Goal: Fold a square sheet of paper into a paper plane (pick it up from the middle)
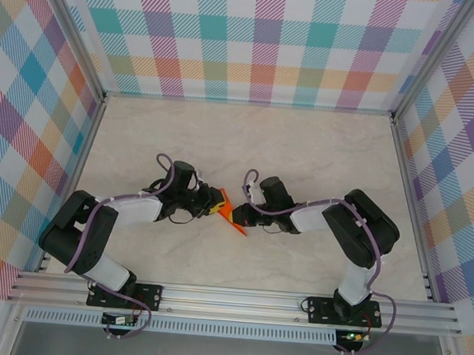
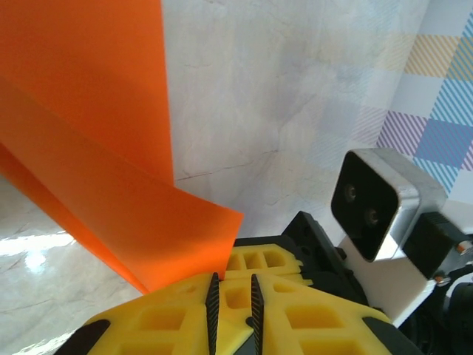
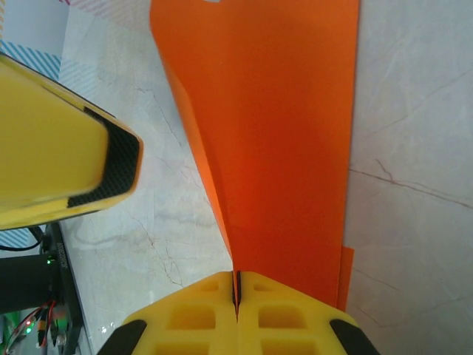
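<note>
Paper is the centre of the scene: the orange paper (image 1: 232, 213), already folded into a long layered strip, sits in the middle of the marble-patterned table (image 1: 306, 150), a little toward the near edge, between the tips of the two arms that reach in from either side. The right gripper (image 1: 241, 218) is clenched on it. In the right wrist view its yellow fingers (image 3: 199, 310) meet in a tight seam at the right gripper (image 3: 238, 277), and the orange paper (image 3: 281, 148) rises straight out of that seam, broad and smooth, with a second layer peeking out along its right edge. A yellow finger (image 3: 74, 148) of the left claw shows at the left of that view, just beside the strip but apart from it, with bare table between. The left gripper (image 1: 216, 202) faces the paper from the left. Seen from its own wrist, the left gripper (image 2: 233, 285) has its jaws a narrow slit apart with nothing visible between the pads, and the orange paper (image 2: 96, 148) hangs across the upper left with one corner just above the fingertips. The right arm's wrist camera (image 2: 377, 207) looks back from the far side. Plaid walls (image 1: 257, 38) enclose the table.
</note>
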### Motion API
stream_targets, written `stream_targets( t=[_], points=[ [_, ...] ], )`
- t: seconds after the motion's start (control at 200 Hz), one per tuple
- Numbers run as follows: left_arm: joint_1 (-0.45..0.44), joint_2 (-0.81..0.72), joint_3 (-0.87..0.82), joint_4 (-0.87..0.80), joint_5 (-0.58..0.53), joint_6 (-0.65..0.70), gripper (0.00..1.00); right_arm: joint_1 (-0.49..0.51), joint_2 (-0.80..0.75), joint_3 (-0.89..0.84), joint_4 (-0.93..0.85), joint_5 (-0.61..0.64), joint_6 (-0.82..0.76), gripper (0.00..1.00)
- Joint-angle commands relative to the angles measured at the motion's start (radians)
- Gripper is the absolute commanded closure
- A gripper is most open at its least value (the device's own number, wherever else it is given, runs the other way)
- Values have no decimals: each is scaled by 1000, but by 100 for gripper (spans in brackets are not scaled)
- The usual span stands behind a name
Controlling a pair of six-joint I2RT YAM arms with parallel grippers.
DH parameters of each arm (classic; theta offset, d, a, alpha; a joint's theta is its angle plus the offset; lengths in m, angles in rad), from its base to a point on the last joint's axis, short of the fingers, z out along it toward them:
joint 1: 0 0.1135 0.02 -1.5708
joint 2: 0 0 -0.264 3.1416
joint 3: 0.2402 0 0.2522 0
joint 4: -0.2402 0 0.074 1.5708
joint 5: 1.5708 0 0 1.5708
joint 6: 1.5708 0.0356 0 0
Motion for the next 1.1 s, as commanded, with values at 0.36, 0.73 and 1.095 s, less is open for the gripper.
stream_targets(
  t=[0.36,0.73,1.095],
  points=[
    [-30,53,-32,48,25,42,83,-30,48,39,56,-90,71,100],
    [-31,117,-6,78,20,58,87,-35,58,40,48,-100,75,100],
    [-31,154,-2,84,8,75,89,-35,58,48,-14,-84,38,87]
  ],
)
